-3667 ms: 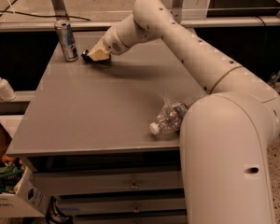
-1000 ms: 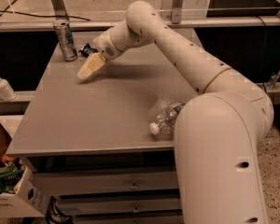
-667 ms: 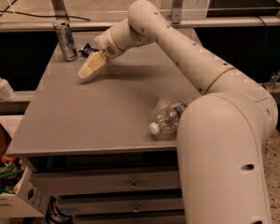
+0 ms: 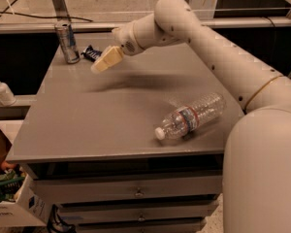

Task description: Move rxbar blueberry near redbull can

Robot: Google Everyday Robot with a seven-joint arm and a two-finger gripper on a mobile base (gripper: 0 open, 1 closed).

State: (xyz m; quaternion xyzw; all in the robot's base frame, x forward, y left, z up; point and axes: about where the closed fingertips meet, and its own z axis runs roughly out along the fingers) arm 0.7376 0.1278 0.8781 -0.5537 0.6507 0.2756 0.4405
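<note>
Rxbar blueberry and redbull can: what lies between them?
Nothing: in the camera view the rxbar blueberry lies right beside the redbull can. The gripper hangs on the bar's other side, over the table.

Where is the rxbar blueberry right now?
In the camera view, the rxbar blueberry lies at the far left corner of the table, right beside the redbull can; the hand hangs just in front of it.
</note>
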